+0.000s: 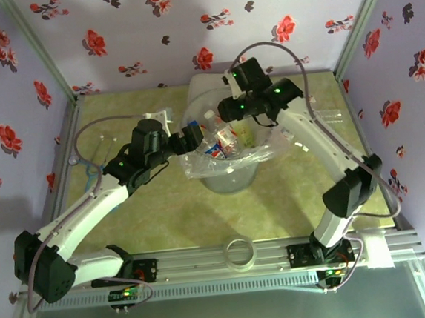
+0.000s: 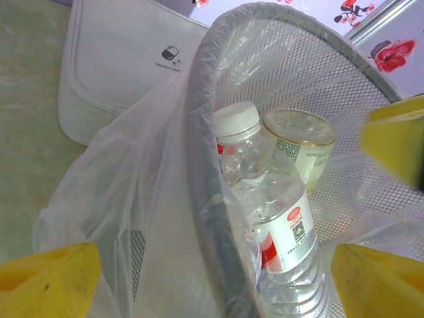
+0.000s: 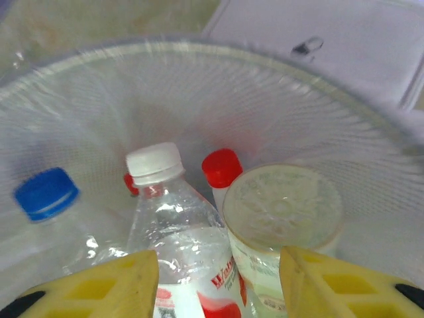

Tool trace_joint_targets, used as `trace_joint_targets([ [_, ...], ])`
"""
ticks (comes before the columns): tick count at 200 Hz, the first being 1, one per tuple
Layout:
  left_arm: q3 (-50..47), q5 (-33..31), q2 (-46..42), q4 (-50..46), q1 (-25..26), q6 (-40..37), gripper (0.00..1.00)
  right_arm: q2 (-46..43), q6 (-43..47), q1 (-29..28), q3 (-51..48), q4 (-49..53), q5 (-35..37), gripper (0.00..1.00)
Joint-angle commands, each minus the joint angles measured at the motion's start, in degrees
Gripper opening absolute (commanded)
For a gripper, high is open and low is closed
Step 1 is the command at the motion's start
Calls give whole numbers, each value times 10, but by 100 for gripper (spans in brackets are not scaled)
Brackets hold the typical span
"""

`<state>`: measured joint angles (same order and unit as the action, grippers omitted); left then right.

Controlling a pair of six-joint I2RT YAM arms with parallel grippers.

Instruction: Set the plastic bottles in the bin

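Note:
The bin (image 1: 222, 179) stands mid-table, a clear bucket with a crinkly bag. Several plastic bottles lie inside it. In the right wrist view I see a white-capped bottle (image 3: 169, 225), a red-capped one (image 3: 222, 169), a blue-capped one (image 3: 46, 193) and one lying with its base towards me (image 3: 285, 212). My right gripper (image 3: 218, 285) hangs over them from the back of the bin (image 3: 199, 56), jaws apart, pinching nothing. My left gripper (image 2: 215, 285) is open and straddles the left rim of the bin (image 2: 199, 132), with the white-capped bottle (image 2: 278, 225) just inside.
A white flat box (image 1: 202, 85) lies behind the bin, close to its far rim. A small clear ring (image 1: 240, 253) sits near the front rail. Both arms (image 1: 145, 154) (image 1: 267, 98) crowd the bin's top. One yellow finger of my right gripper (image 2: 397, 136) shows in the left wrist view.

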<state>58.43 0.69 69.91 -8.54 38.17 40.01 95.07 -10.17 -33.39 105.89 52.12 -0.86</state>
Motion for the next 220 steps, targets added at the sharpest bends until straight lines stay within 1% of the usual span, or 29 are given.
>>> trace_joint_targets([
  [1,-2,5,7,-5,-5,-9,91,-83,-25,15,16,-16,51,56],
  [17,-6,6,10,1,-5,-7,91,-115,-42,47,-4,-11,76,60],
  [27,-7,8,10,3,-5,-8,91,-138,-62,82,-34,-20,75,63],
  [45,-7,9,6,-4,-5,-11,91,-186,-107,157,-107,-53,45,67],
  [62,-8,9,0,-9,-6,-15,91,-228,-145,227,-182,-100,-10,76],
  [70,-9,9,-2,-11,-6,-14,91,-240,-148,252,-204,-104,-17,78],
  [79,-9,9,-4,-13,-6,-14,91,-245,-128,268,-214,-90,8,86],
  [86,-10,8,-5,-13,-6,-14,91,-246,-105,277,-223,-79,49,91],
  [91,-10,8,-5,-13,-6,-13,91,-245,-88,283,-233,-75,83,95],
  [97,-11,8,-7,-12,-6,-12,91,-242,-68,293,-244,-72,116,96],
  [108,-12,8,-7,-12,-6,-12,91,-226,-26,308,-258,-54,161,99],
  [131,-10,8,-8,-16,-7,-14,91,-172,57,310,-261,-1,269,99],
  [139,-11,8,-9,-15,-7,-13,91,-157,83,312,-268,-5,290,100],
  [150,-11,8,-9,-13,-7,-13,91,-135,106,323,-273,-7,300,99],
  [159,-10,8,-9,-13,-7,-12,91,-113,115,334,-265,-1,295,99],
  [167,-8,8,-8,-15,-7,-12,91,-88,120,346,-250,15,267,97],
  [175,-8,8,-10,-17,-7,-12,91,-54,125,359,-221,52,242,97],
  [191,-7,8,-15,-20,-7,-13,91,13,145,372,-172,99,224,96],
  [207,-6,8,-21,-24,-8,-17,91,65,160,391,-146,104,203,93],
  [211,-7,7,-23,-24,-8,-18,91,75,162,395,-143,103,179,93],
  [220,-8,7,-25,-27,-10,-19,91,93,168,401,-140,98,162,92],
])
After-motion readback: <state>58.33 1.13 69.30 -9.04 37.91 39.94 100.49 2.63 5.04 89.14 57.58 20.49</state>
